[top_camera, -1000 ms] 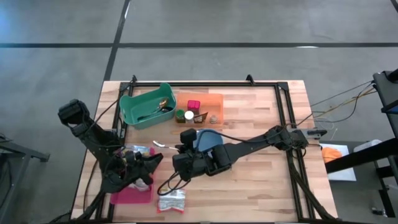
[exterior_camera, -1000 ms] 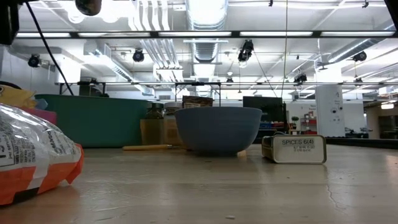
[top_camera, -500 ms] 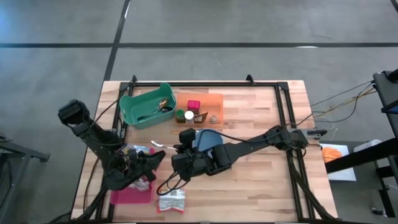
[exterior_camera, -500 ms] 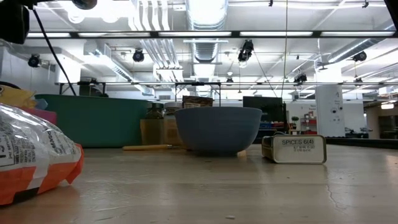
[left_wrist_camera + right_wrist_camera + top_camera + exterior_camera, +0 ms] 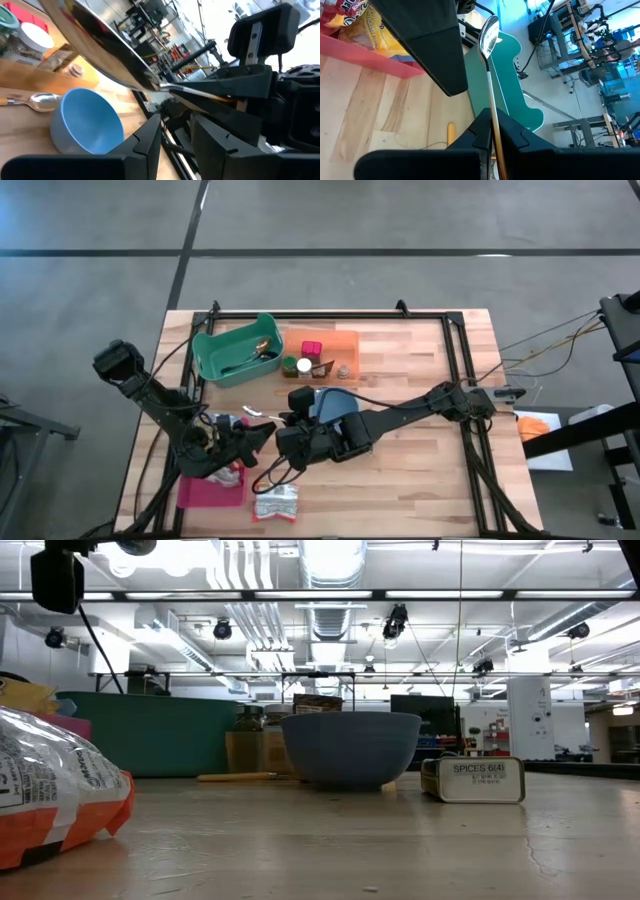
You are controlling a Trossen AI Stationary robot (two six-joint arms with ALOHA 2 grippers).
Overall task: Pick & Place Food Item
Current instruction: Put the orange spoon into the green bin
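My right gripper point(image 5: 495, 137) is shut on a metal spoon point(image 5: 489, 35) above the table's left middle. My left gripper point(image 5: 174, 125) hangs level just left of it, open, with nothing between its fingers. The spoon's shiny bowl point(image 5: 100, 42) passes close above those fingers; one left finger point(image 5: 432, 45) stands right beside the bowl. Whether they touch I cannot tell. Snack bags point(image 5: 350, 20) lie on a pink tray point(image 5: 205, 490). Another bag point(image 5: 277, 502) rests flat near the front edge. A blue bowl point(image 5: 335, 405) stands mid-table. My right gripper pinches the spoon's handle point(image 5: 495, 125) between its two fingers. It comes from the table's right, slanting down, and the fingers run along the handle. The spoon sticks out past the fingertips with its bowl at the far end, lifted clear of the table.
A green bin point(image 5: 235, 350) and an orange bin point(image 5: 322, 352) with jars stand at the back. A second spoon point(image 5: 258, 412) lies left of the blue bowl. A spice tin point(image 5: 472, 780) sits on the table. Black frame rails point(image 5: 465, 380) run along the table's edges.
My left gripper has moved toward the table's right edge, closer to the right gripper and the spoon, rolling a little as it went. My right gripper and the spoon have kept still.
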